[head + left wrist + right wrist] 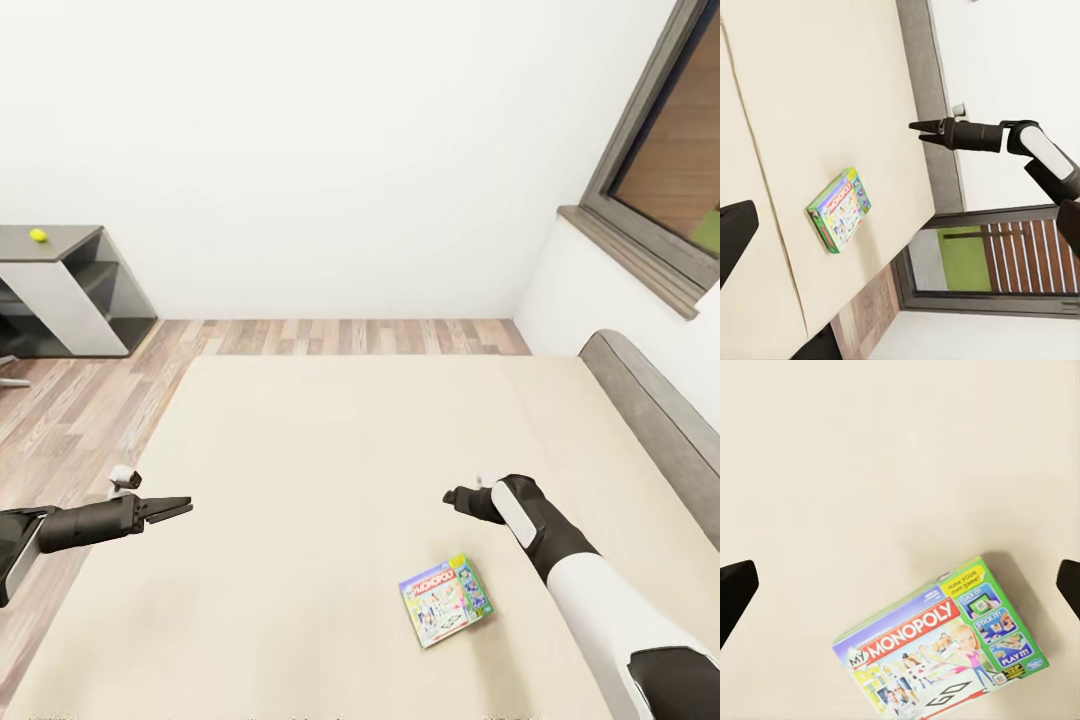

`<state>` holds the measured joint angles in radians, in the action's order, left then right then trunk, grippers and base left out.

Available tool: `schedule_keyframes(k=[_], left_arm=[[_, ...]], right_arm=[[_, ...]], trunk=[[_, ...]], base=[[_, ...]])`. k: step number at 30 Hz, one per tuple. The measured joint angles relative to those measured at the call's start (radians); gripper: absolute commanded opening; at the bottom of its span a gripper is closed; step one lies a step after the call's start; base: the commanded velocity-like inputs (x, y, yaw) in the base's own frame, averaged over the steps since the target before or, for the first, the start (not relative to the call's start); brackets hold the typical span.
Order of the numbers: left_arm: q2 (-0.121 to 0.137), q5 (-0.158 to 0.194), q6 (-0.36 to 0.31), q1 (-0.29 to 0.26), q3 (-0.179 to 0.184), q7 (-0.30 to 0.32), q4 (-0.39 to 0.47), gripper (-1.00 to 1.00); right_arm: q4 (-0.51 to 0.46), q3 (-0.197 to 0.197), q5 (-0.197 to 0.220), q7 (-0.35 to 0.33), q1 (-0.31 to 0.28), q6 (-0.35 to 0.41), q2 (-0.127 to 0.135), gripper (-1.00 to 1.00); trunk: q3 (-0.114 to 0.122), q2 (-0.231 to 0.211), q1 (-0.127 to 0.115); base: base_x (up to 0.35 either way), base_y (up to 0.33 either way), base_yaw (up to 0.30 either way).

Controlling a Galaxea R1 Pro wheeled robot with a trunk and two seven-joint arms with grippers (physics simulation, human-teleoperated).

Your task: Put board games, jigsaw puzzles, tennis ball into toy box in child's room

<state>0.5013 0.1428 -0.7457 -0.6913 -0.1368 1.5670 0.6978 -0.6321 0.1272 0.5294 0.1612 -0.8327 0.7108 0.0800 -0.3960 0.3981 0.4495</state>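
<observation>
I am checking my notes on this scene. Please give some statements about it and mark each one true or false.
1. The Monopoly box lies flat on the bed. True.
2. The right pincer grips the box. False: it hangs above the bed, apart from it.
3. The ball sits on the dark desk top. True.
4. The left pincer carries a puzzle. False: it holds nothing.
5. Two game boxes lie on the bed. False: one can be seen.
</observation>
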Motion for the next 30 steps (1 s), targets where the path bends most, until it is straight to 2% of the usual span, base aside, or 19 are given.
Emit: schedule_keyframes(k=[10, 30], left_arm=[[0.001, 0.0, 0.0, 0.0, 0.0, 0.0, 0.0, 1.0], [0.004, -0.001, 0.0, 0.0, 0.0, 0.0, 0.001, 1.0]], right_arm=[[0.001, 0.001, 0.0, 0.0, 0.0, -0.003, -0.005, 1.0], [0.002, -0.001, -0.001, 0.0, -0.001, 0.0, 0.003, 1.0]], trunk=[[-0.016, 0.0, 0.0], [-0.049, 0.0, 0.0]], base=[[0.0, 0.0, 0.0], [0.0, 0.0, 0.0]])
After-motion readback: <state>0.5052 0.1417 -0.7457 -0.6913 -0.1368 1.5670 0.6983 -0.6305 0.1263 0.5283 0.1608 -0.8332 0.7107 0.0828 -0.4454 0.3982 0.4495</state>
